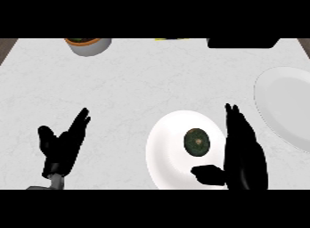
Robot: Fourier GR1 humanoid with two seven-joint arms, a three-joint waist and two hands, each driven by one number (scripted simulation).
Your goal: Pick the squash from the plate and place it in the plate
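A dark green round squash (197, 141) lies on a white plate (167, 149) near the front of the counter. My right hand (243, 153) is open just to the right of the squash, fingers straight and pointing away, thumb low over the plate's front rim; it covers the plate's right edge. A second, larger white plate (292, 107) sits at the right edge, bare. My left hand (64, 142) rests open at the lower left, fingers up, apart from both plates.
A grey bowl (88, 45) with something brownish inside stands at the back left. A black object (243, 42) sits at the back right, with a yellow thing (173, 39) beside it. The white marble counter ends in wooden strips at both sides.
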